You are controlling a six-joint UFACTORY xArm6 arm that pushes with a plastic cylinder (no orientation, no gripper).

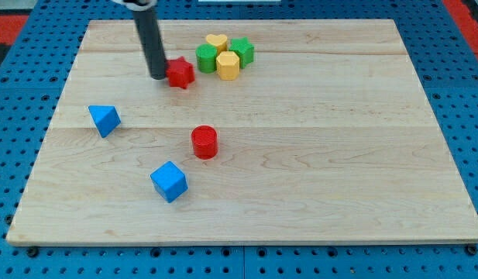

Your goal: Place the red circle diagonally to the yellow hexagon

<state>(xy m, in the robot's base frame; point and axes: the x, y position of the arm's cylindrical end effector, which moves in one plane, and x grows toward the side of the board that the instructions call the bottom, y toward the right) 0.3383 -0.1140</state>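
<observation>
Nearest the view's bottom: blue cube block (170,181), sitting alone on the pale wooden tabletop (339,155), left of centre. Just above and to its right is the red circle block (204,142), a short upright cylinder w/ flat glossy top and plain round side, bright red, standing free, nothing touching it. It is roughly mid-board, slightly left of centre, well apart from the upper cluster. Further to the view's left, at about the same depth, a blue triangular block (104,119).

Toward the view's top: red star-shaped block (180,73), w/ my tip (159,77) right at its left edge, touching or v. close to it; can't tell which. The dark rod rises from there up out of frame. No fingers on this rig, so no open/closed state to give.

Just right of the star, a tight cluster: green round block (207,57), yellow hexagon block (228,66), green star-like block (242,51), yellow heart block (216,41) at the back. They look to be touching each other.
</observation>
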